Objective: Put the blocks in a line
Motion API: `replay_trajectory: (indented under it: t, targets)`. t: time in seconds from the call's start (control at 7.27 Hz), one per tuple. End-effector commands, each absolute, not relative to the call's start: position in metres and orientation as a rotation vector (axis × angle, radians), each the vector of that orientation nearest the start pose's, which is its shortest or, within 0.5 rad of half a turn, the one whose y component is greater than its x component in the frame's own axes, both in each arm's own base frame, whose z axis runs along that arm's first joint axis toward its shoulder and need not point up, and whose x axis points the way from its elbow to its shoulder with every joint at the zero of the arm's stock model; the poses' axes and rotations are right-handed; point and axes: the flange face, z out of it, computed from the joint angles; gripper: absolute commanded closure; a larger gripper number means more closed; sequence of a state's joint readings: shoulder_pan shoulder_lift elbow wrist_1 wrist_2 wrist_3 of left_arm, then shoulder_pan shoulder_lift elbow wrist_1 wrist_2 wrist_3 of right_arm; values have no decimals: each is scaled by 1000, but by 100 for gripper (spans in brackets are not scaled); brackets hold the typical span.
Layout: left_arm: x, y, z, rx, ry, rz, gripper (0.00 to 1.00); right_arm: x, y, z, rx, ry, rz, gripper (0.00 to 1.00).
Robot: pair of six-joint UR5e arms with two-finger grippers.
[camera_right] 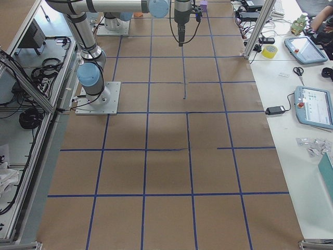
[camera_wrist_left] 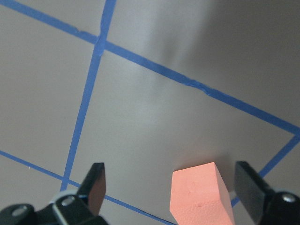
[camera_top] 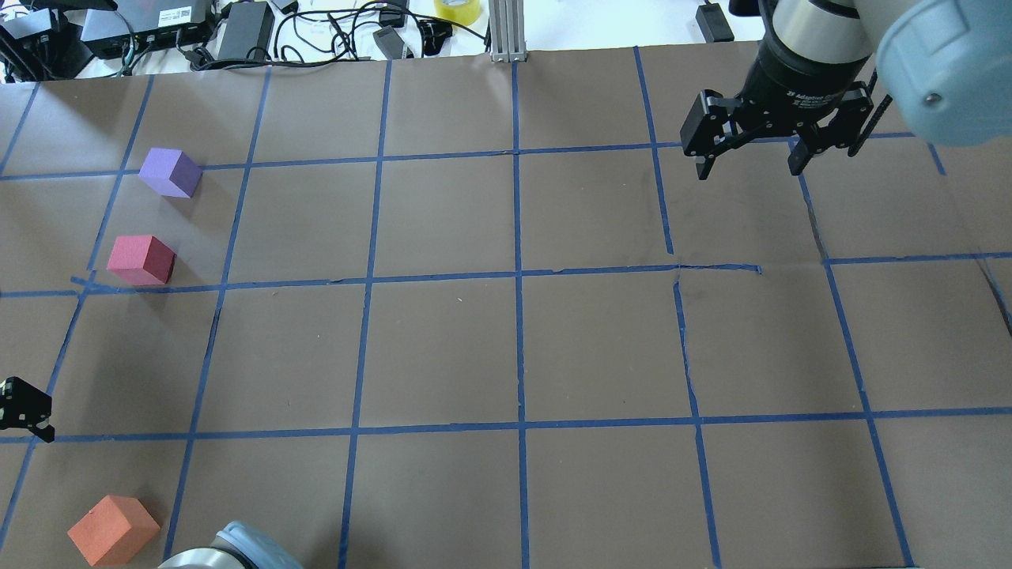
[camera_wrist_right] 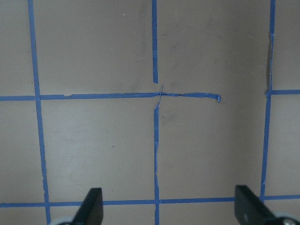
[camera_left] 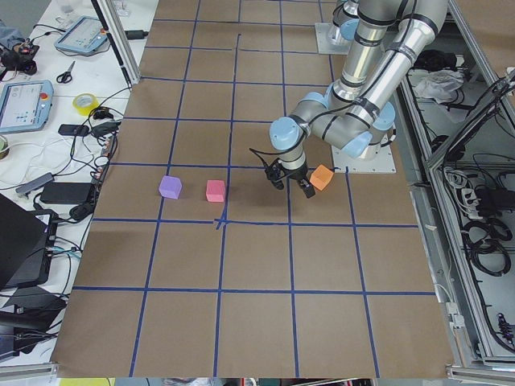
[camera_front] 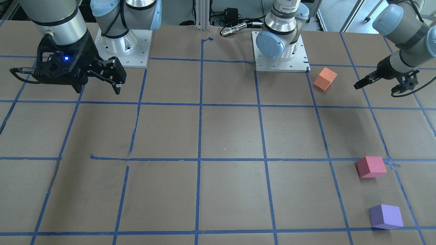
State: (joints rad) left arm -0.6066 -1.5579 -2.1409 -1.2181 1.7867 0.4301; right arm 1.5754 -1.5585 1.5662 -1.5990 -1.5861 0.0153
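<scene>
Left pincer (camera_wrist_left: pixel 169 171), fingers apart, hovers just beside the orange block (camera_top: pixel 111 529) at the tabletop's (camera_top: pixel 506 348) 7 o'clock (overhead view). At 9 o'clock lies the pinkish-red block (camera_top: pixel 141 259), at 10 the purple block (camera_top: pixel 169 171). At 1 o'clock hangs the right pincer (camera_top: pixel 747 162), also spread and empty.

— What kind of place is this?
— A robotics lab. Look: an industrial arm (camera_left: pixel 386 68) bolted to a mounting plate (camera_front: pixel 296 59), the table (camera_front: pixel 231 132) gridded in blue tape (camera_front: pixel 200 136), and a teach pendant (camera_right: pixel 315 107), a power brick (camera_top: pixel 245 30) and scissors (camera_right: pixel 297 71) on the side bench (camera_right: pixel 281 88).
</scene>
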Motion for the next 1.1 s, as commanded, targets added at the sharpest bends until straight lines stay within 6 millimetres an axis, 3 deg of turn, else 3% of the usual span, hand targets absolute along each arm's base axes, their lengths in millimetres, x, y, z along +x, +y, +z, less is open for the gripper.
replay_trajectory:
  t: [0.0,0.28,0.96]
  targets:
    - [273,-305,246,-885,3109,468,0,134,-498,487,17,3157,-32,0]
    - [253,-297,230,-1017,3080,529,0,134,-498,487,17,3157,-32,0]
    - [245,-285,216,-1066,3123,691,1,134,-498,487,15,3160,-32,0]
